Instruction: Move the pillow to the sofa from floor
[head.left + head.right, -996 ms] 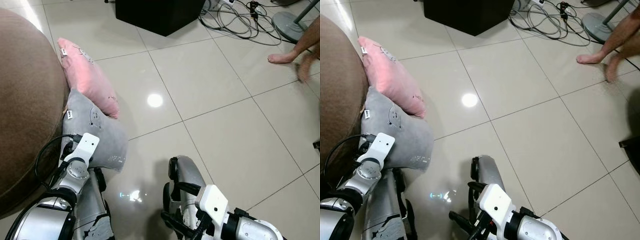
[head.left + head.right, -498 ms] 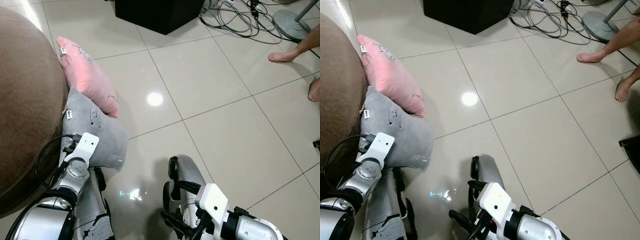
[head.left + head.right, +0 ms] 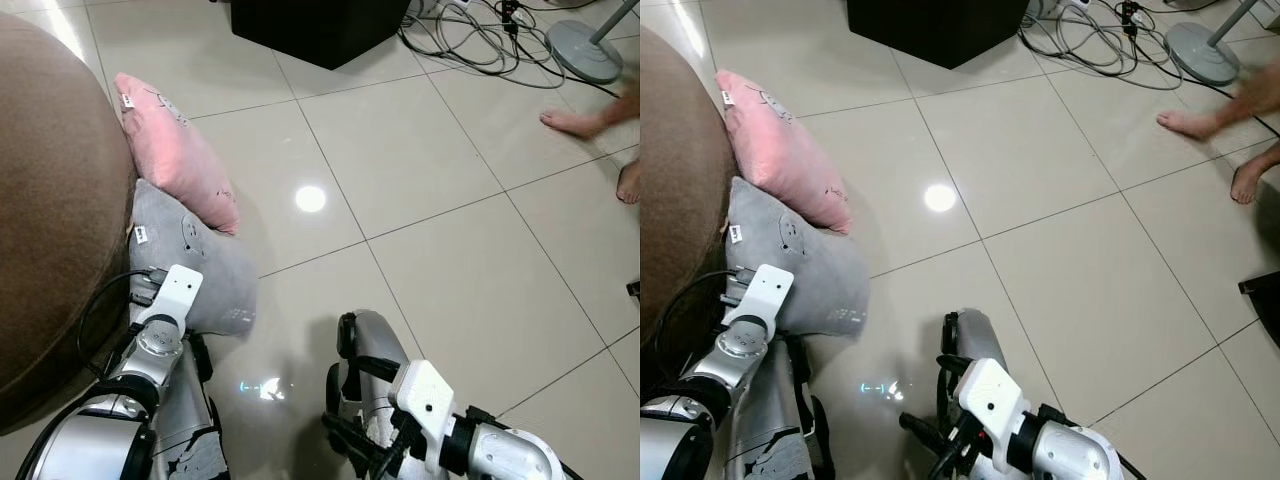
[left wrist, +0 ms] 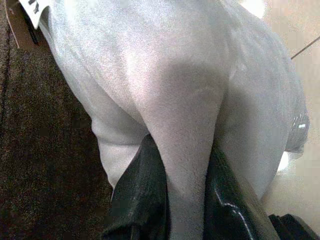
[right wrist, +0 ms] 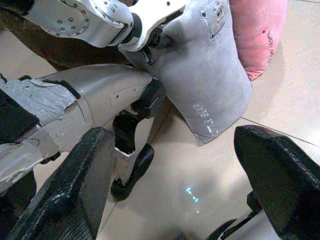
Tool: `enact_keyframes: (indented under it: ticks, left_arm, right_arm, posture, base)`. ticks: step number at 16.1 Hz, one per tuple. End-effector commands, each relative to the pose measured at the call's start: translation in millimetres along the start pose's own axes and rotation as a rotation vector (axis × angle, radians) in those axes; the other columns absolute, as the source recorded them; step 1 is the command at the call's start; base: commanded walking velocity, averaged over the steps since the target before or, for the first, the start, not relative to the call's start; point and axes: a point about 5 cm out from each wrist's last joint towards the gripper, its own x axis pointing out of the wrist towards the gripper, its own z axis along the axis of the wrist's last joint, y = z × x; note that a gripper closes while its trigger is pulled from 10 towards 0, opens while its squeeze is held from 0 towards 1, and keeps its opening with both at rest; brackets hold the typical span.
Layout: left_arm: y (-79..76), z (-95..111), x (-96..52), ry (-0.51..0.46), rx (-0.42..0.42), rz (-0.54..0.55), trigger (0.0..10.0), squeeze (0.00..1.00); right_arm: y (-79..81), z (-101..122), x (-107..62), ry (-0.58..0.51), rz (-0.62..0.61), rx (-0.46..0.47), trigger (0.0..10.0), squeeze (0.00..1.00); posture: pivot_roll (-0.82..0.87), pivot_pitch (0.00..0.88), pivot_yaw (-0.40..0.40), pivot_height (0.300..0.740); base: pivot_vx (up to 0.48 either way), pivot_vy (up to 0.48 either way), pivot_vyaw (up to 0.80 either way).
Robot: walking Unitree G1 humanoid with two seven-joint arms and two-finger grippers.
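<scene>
A grey pillow [image 3: 205, 262] stands on the tiled floor, leaning on the brown sofa [image 3: 50, 200]. A pink pillow [image 3: 175, 150] leans on the sofa just beyond it and overlaps its top. My left gripper [image 4: 182, 150] is shut on a fold of the grey pillow [image 4: 175, 75], near its lower edge beside the sofa; the white left wrist [image 3: 172, 292] covers the fingers in the eye views. My right gripper [image 5: 172, 135] hangs open low over the floor, apart from the grey pillow [image 5: 210, 85], with nothing between its fingers.
A black cabinet [image 3: 320, 30] stands at the far end of the floor, with tangled cables [image 3: 470, 40] and a fan base [image 3: 590, 45] to its right. A person's bare feet [image 3: 580, 120] are at the far right. My own legs [image 3: 370, 350] are below.
The person's feet have stepped about at the far right. The grey pillow's lower edge has drawn in slightly with my left wrist. The right arm has barely shifted.
</scene>
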Motion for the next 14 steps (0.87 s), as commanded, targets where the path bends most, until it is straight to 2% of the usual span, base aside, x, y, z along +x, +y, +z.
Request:
enact_keyframes:
  ticks: [1, 4, 7, 8, 9, 10, 11, 13, 14]
  left_arm:
    - [-11.1, 0, -2.4, -0.010, -0.075, -0.039, 0.0, 0.00]
    - [-27.4, 30, -6.2, -0.193, -0.300, -0.127, 0.0, 0.00]
    - [-33.8, 55, -11.2, -0.323, -0.421, -0.201, 0.0, 0.00]
    - [-39.6, 90, -26.8, -0.516, -0.534, -0.315, 0.0, 0.00]
    - [-39.9, 104, -35.5, -0.598, -0.568, -0.354, 0.0, 0.00]
    - [-36.6, 127, -52.5, -0.725, -0.625, -0.414, 0.0, 0.00]
    - [-27.1, 147, -68.2, -0.840, -0.641, -0.438, 0.0, 0.00]
    - [-3.7, 175, -90.9, -0.993, -0.626, -0.393, 0.0, 0.00]
    - [1.0, 178, -94.0, -1.008, -0.616, -0.383, 3.5, 0.00]
  right_arm:
    - [-1.5, -5, -3.1, 0.017, -0.022, 0.008, 10.0, 0.00]
    - [-16.7, -5, -5.2, -0.019, -0.176, 0.020, 10.0, 0.00]
    - [-24.9, 0, -5.8, -0.065, -0.268, 0.037, 10.0, 0.00]
    - [-33.3, 7, -8.9, -0.106, -0.361, 0.026, 10.0, 0.00]
    - [-37.4, 10, -10.1, -0.113, -0.405, 0.013, 10.0, 0.00]
    - [-45.5, 14, -12.0, -0.131, -0.489, -0.004, 10.0, 0.00]
    - [-55.3, 20, -15.3, -0.167, -0.581, -0.009, 10.0, 0.00]
    - [-70.1, 31, -22.6, -0.231, -0.736, 0.009, 10.0, 0.00]
    - [-71.7, 34, -23.1, -0.246, -0.759, 0.004, 10.0, 0.00]
  posture:
    - [-0.16, 0.289, -0.162, 0.561]
    - [-0.09, 0.214, -0.134, 0.561]
    - [-0.05, 0.182, -0.126, 0.561]
    - [-0.02, 0.141, -0.113, 0.561]
    - [-0.02, 0.130, -0.109, 0.561]
    - [-0.01, 0.100, -0.100, 0.561]
    - [0.00, 0.074, -0.094, 0.561]
    - [0.02, 0.037, -0.084, 0.575]
    - [0.02, 0.037, -0.084, 0.580]
  base:
    - [0.000, 0.000, 0.00]
    - [0.000, 0.000, 0.00]
    - [0.000, 0.000, 0.00]
    - [0.000, 0.000, 0.00]
    - [0.000, 0.000, 0.00]
    - [0.000, 0.000, 0.00]
    - [0.000, 0.000, 0.00]
    - [0.000, 0.000, 0.00]
    - [0.000, 0.000, 0.00]
